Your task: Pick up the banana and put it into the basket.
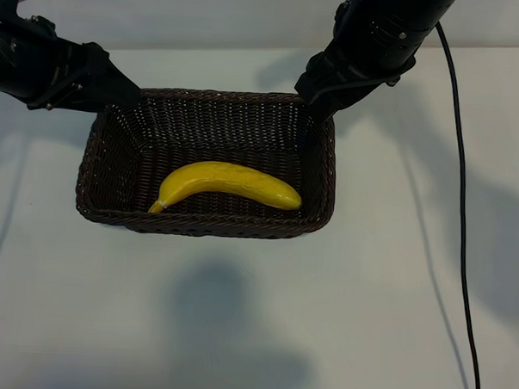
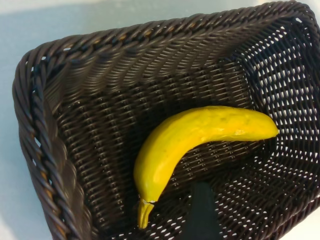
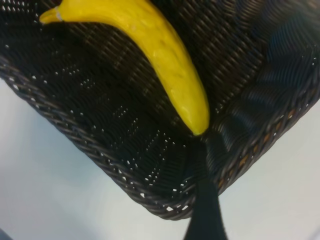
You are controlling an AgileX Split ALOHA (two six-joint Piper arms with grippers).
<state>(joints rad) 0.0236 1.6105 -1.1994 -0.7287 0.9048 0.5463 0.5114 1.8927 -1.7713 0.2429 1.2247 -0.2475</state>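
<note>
White tabletop [image 1: 253, 332], 1 dark woven basket [image 1: 112, 214] at centre holding 1 banana [image 1: 230, 183], which lies loose on the basket floor along the near wall, stem to the left, touched by neither gripper; judged placed, task apparently complete. Left gripper [image 1: 122, 92] sits at the far-left corner of the basket and right gripper [image 1: 319, 102] at the far-right corner, both with fingers spread and holding nothing. Fingertips are hard to make out against the dark weave, and both arms are cut off at the frame edge.
</note>
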